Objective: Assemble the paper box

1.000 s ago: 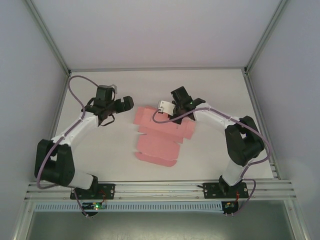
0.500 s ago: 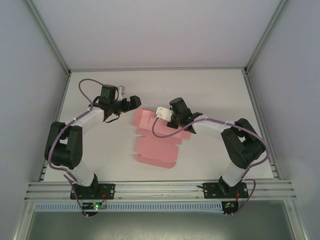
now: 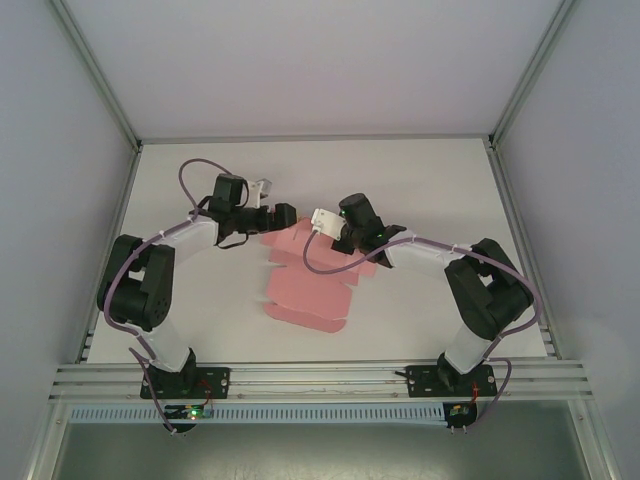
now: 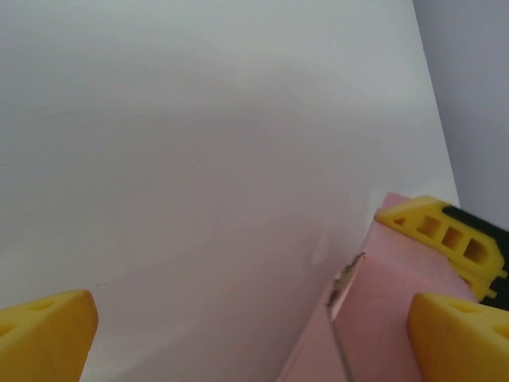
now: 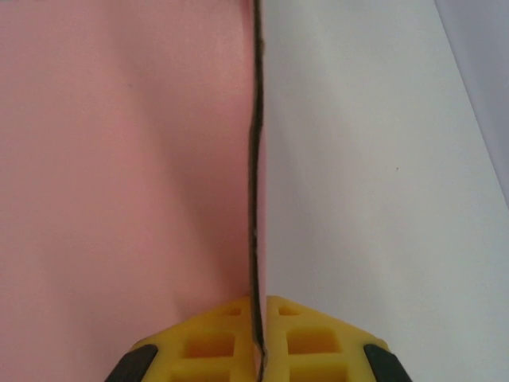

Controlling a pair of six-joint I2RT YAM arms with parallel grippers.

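Pink die-cut card sheet with flaps and creases lies mid-table on the white table with its far part bent up and held above the table by the right gripper, between the 2 arms and nearer their bases than the far edge. It is not folded into a box. Its far edge sits under the 2 wrists.

Right gripper: yellow fingertips pressed together, pinching a thin edge of the pink sheet. In the right wrist view that edge runs straight away from the tips as a dark line, with pink card on the left of it and bare table on the right. In the top view this gripper is at the sheet's far edge, right of centre.

Left gripper: at the sheet's far-left corner, pointing toward the right gripper, the 2 close together. In the left wrist view its yellow fingertips are spread wide and hold nothing, with table between them. A corner of the pink sheet comes in from the lower right beside the right-hand tip. 1 yellow-and-black finger of the right gripper sits on the sheet's far edge. Cannot tell if the left tips touch the card.
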